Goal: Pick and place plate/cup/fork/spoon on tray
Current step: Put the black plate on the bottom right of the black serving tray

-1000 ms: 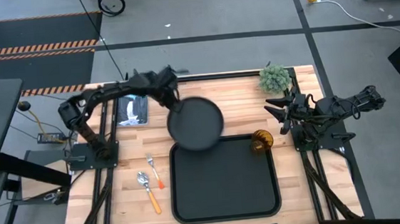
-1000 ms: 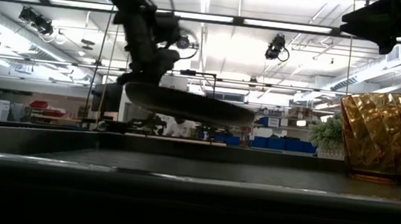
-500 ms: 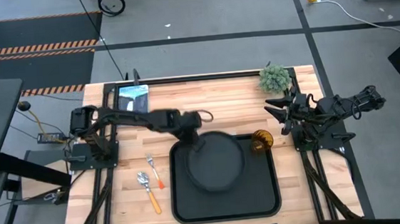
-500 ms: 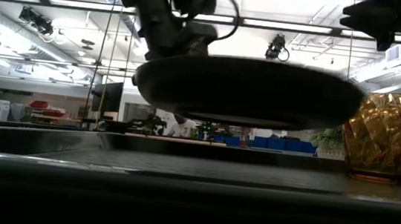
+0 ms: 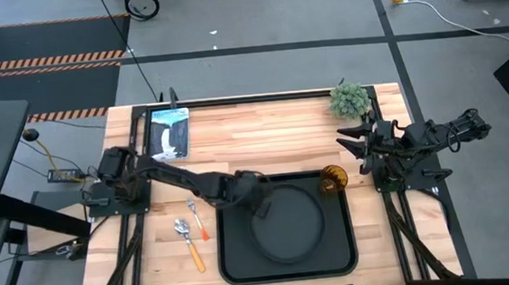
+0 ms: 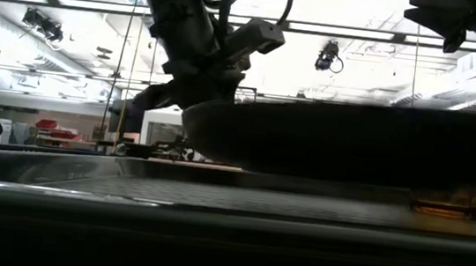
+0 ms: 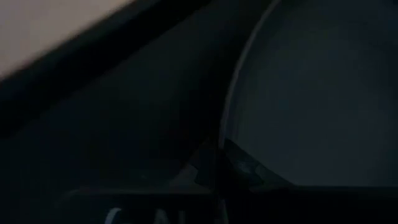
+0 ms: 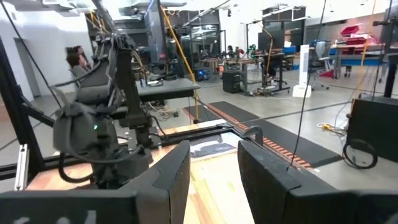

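Observation:
The round black plate [image 5: 290, 223] hangs low over the middle of the black tray [image 5: 237, 262], held by my left gripper [image 5: 255, 195]. In the low view the plate [image 6: 352, 141] is a wide dark shape just above the tray floor [image 6: 82, 183]. The amber cup [image 5: 333, 179] stands at the tray's far right corner, and the plate mostly hides it in the low view. The fork [image 5: 197, 218] and the spoon [image 5: 189, 242] lie on the table left of the tray. My right gripper [image 5: 353, 144] is open and empty at the table's right side. My left gripper is shut on the plate's rim [image 7: 225, 134] at the plate's far left side. A fingertip [image 7: 217, 165] sits right on the rim's edge. The fingers come from the table's left, slanting down. The plate sits about level, a little above the tray floor.
A small green plant [image 5: 349, 99] stands at the far right corner of the table. A flat printed card [image 5: 168, 131] lies at the far left. The right arm's base [image 5: 411, 162] stands right of the tray. There is bare wood between the tray and the far edge.
My left gripper has carried the plate from above the tray's far rim toward the table's near edge and down. The plate has stayed about level and is now low over the tray's middle. The right arm has risen slightly.

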Robot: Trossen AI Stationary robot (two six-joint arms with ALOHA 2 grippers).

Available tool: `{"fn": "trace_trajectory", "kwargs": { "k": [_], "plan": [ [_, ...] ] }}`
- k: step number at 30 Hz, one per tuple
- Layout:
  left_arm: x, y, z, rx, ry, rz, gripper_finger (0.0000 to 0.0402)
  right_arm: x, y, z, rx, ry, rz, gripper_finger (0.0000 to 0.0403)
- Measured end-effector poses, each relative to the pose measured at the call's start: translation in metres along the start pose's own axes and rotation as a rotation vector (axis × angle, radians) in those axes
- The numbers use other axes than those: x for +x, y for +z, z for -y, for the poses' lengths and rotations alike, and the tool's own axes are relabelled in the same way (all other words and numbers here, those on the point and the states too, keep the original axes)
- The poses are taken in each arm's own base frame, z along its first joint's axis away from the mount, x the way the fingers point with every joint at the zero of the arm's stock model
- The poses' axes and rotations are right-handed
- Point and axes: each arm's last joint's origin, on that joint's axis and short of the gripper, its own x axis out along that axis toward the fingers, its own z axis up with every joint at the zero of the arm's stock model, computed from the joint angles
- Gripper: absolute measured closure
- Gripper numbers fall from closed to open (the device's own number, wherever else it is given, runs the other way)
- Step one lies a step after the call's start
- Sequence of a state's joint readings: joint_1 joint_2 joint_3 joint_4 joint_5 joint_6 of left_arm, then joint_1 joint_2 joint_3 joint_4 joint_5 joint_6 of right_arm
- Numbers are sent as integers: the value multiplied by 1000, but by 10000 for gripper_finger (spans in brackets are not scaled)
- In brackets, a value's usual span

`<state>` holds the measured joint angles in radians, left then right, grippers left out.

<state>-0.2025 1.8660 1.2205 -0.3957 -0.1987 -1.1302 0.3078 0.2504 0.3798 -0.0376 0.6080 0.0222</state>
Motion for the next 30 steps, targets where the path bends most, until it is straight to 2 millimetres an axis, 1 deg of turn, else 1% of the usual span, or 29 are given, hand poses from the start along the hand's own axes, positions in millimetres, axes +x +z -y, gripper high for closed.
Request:
{"fn": "trace_trajectory", "kwargs": {
  "k": [3, 7, 9, 11, 13, 16, 19, 24, 28, 30],
  "plan": [
    [2, -10, 3, -51, 11, 22, 392, 0, 0, 0, 1, 11, 2, 261],
    [2, -19, 10, -109, -16, 47, 392, 0, 1, -1, 7, 45, 9, 261],
    [6, -24, 14, -142, -39, 53, 392, 0, 1, -2, 3, 60, 12, 261],
    [5, -28, 17, -140, -21, 46, 392, 0, 3, -2, -1, 76, 25, 261],
    [5, -27, 29, -140, -43, 54, 392, 0, 4, -2, -8, 82, 33, 261],
    [2, -24, 44, -123, -12, 48, 392, 0, 5, -2, -24, 86, 49, 261],
    [6, -22, 54, -94, 48, 30, 392, 0, 7, -2, -35, 86, 61, 261],
    [14, -18, 75, -71, 60, 17, 392, 0, 6, -3, -44, 89, 60, 261],
    [25, -18, 84, -39, 95, -10, 392, 0, 6, -3, -45, 103, 62, 261],
    [27, -17, 89, -21, 94, -10, 392, 0, 6, -3, -43, 109, 61, 261]
  ]
}}
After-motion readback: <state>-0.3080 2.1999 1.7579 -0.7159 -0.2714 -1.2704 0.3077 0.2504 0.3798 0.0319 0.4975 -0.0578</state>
